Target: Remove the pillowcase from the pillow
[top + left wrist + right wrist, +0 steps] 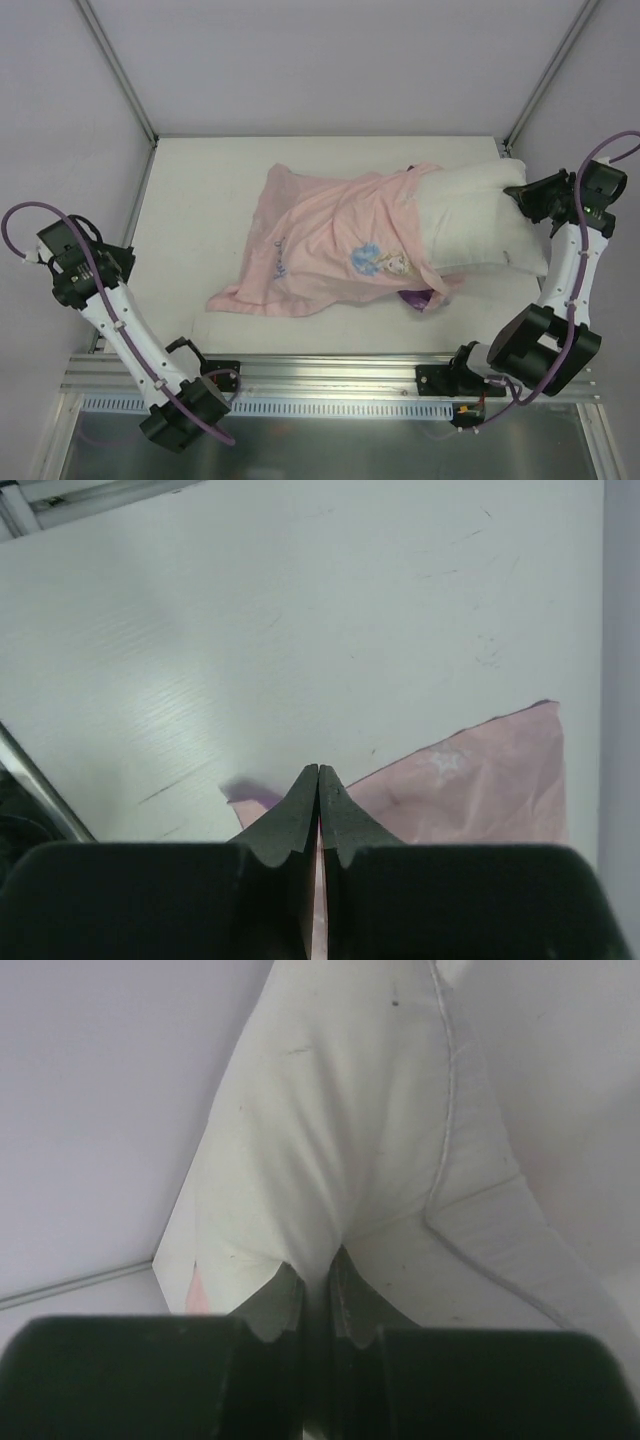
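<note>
Pink, thin and limp, the pillowcase (330,245) half-covers the pillow (475,225) on the desk (200,200) beyond the right claw (318,1270), which pinches the soft pillow's corner; the left claw (319,780), closed and empty, could probably pull the loose hem nearest it.

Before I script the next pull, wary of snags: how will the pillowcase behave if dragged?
Likely floppy: the pillowcase lies in soft folds on the table. Probably light, apt to bunch rather than slide whole. It may catch where it covers one end of the pillow.
</note>
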You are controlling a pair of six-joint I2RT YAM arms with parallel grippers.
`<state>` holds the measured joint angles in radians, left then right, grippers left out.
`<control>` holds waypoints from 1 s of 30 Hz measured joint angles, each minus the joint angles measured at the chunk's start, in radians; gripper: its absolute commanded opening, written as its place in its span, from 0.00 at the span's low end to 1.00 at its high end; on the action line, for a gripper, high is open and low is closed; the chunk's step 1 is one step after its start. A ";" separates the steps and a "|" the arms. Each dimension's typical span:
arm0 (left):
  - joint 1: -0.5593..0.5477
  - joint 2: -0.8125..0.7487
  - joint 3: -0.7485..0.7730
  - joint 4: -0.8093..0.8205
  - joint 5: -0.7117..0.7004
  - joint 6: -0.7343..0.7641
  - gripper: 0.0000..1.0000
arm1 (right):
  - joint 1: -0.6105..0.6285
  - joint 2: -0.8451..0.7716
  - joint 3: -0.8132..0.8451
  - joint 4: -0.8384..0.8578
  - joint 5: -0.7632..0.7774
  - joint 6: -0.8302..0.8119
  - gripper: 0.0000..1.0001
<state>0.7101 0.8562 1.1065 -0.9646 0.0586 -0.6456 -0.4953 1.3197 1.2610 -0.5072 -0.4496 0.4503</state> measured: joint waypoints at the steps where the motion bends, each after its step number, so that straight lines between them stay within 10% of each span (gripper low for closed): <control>1: 0.026 0.004 -0.004 0.006 0.035 -0.005 0.00 | -0.005 -0.006 -0.002 0.007 0.003 0.002 0.01; 5: 0.047 0.011 -0.109 0.114 0.251 -0.026 0.00 | -0.010 -0.037 -0.062 0.066 0.001 0.013 0.10; 6: 0.027 0.017 -0.132 0.126 0.285 -0.026 0.07 | -0.009 -0.042 -0.082 0.077 0.000 0.013 0.47; 7: -0.006 0.028 -0.144 0.133 0.313 -0.026 0.15 | -0.008 -0.044 -0.097 0.077 0.000 0.013 0.61; 9: -0.132 0.055 -0.144 0.156 0.317 -0.022 0.45 | 0.000 -0.044 -0.112 0.074 0.012 0.002 0.77; 10: -0.213 0.070 -0.137 0.173 0.315 -0.016 0.80 | 0.009 -0.045 -0.111 0.068 0.030 -0.010 0.84; 12: -0.372 0.110 -0.110 0.190 0.299 -0.027 0.96 | 0.035 -0.055 -0.109 0.051 0.065 -0.040 0.91; 23: -0.856 0.537 0.177 0.248 0.175 -0.017 0.98 | 0.343 -0.239 -0.075 -0.086 0.420 -0.212 0.90; 30: -1.013 0.800 0.301 0.299 0.184 0.010 0.79 | 0.489 -0.323 -0.081 -0.164 0.653 -0.289 0.92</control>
<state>-0.3027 1.6566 1.4078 -0.6659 0.2428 -0.6357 -0.0059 0.9970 1.1797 -0.6716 0.2039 0.1612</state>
